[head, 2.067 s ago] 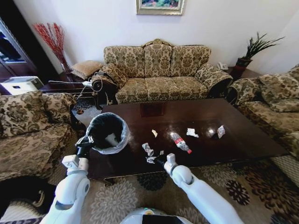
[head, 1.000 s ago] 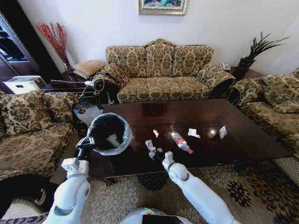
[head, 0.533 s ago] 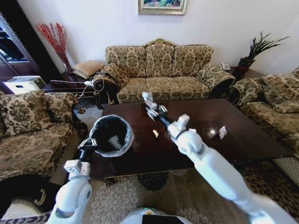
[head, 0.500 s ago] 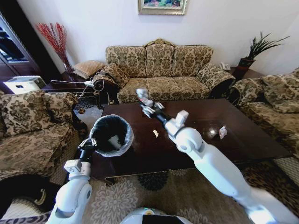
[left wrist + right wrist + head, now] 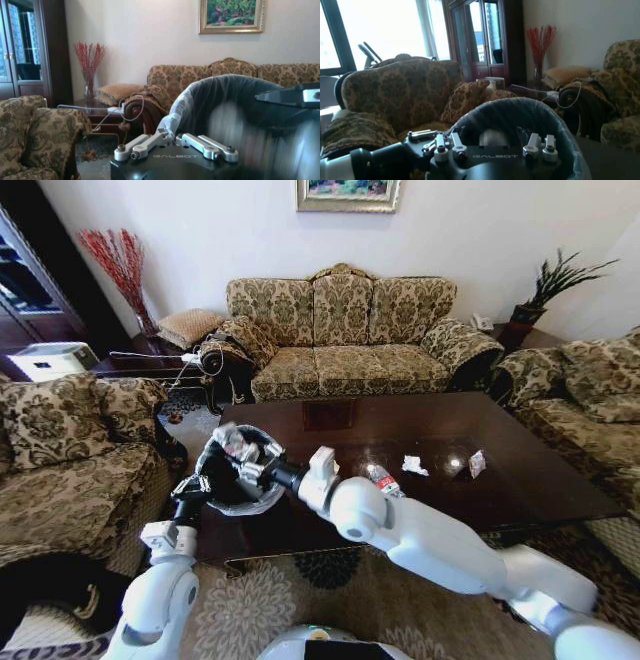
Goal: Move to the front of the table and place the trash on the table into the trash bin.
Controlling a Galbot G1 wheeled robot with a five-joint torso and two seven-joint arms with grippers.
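Observation:
I stand at the front of the dark table (image 5: pixel 440 425). My left gripper (image 5: pixel 190 485) (image 5: pixel 171 135) is shut on the rim of the black-lined trash bin (image 5: pixel 262 486) (image 5: pixel 225 101), holding it off the table's left front corner. My right gripper (image 5: pixel 235 443) (image 5: pixel 493 140) reaches across just above the bin's mouth (image 5: pixel 520 112), and a crumpled wrapper is dropping from its opening fingers. On the table lie a clear bottle with a red label (image 5: pixel 383 478), a white paper wad (image 5: pixel 412 465) and a pale crumpled wrapper (image 5: pixel 474 462).
A patterned sofa (image 5: pixel 345 330) stands behind the table, with armchairs on the left (image 5: pixel 70 450) and right (image 5: pixel 590 400). Behind the bin is a cluttered side table with cables (image 5: pixel 195 360). A patterned rug (image 5: pixel 300 580) lies under the table's front edge.
My right arm has swung left and up from near the table top to over the bin, carrying the wrapper. The left gripper and bin have stayed in place.

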